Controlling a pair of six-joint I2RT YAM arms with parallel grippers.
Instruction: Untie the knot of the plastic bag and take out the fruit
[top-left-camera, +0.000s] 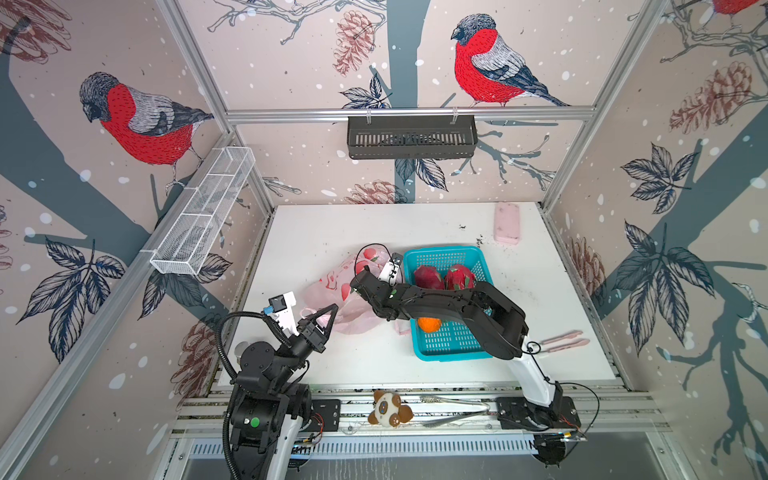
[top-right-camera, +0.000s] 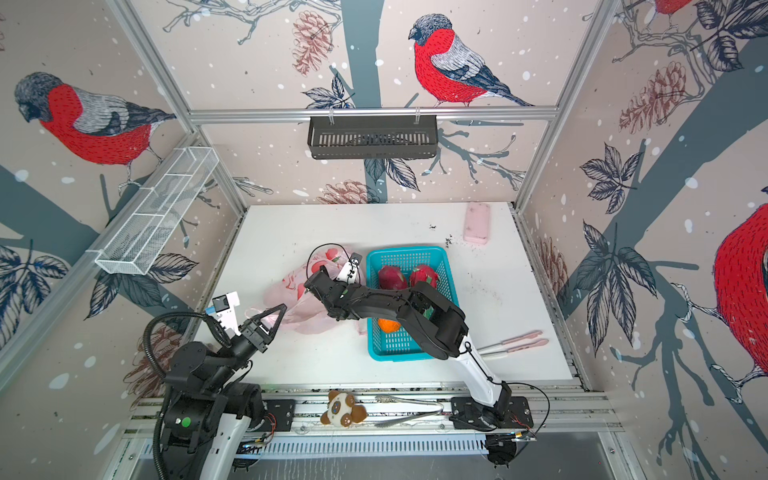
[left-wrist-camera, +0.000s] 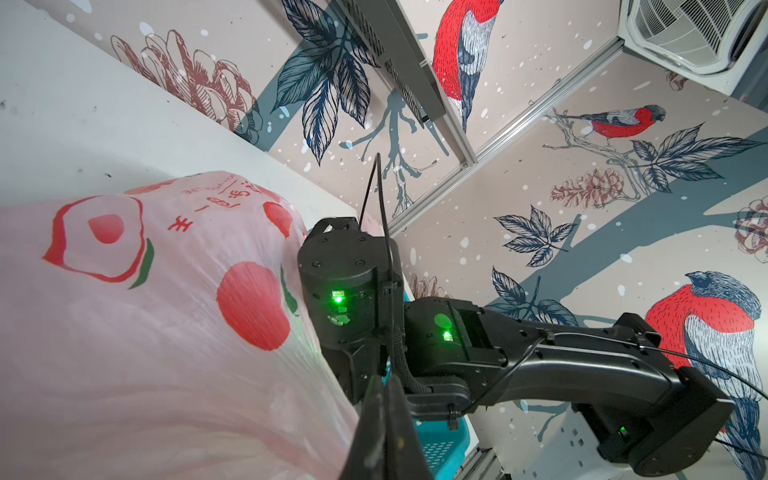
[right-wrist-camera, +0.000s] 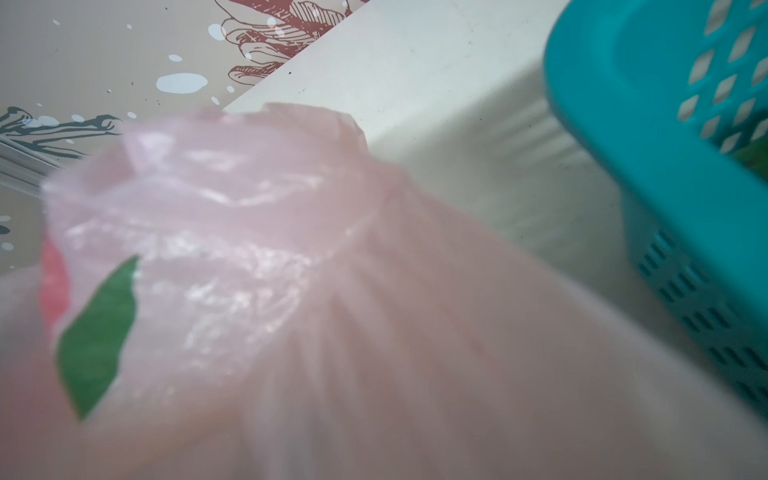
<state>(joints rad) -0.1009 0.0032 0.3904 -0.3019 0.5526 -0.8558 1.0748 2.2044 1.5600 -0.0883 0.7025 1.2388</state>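
Near the tabletop (top-left-camera: 332, 224) middle, shows the plastic bag (top-left-camera: 330, 286) slumped just beside a teal basket (top-left-camera: 441, 251), on its left-edge side. Shows two dragon fruits (top-left-camera: 428, 277) in the basket's far-edge half and an orange fruit (top-left-camera: 429, 324) in its near-edge half. Finds the left end effector (top-left-camera: 333, 308) closed, tip on the bag's near-edge side; cannot tell the jaw state of the right end effector (top-left-camera: 360, 286), set over the bag's top.

Surfaces noted | plastic bag (left-wrist-camera: 124, 332) at left gripper (top-left-camera: 333, 307): thin translucent film, glossy, creased | basket (top-left-camera: 440, 250), beyond bag from that gripper: rigid perforated plastic, satin | table (top-left-camera: 332, 232): looked white, matt, smooth, speckled
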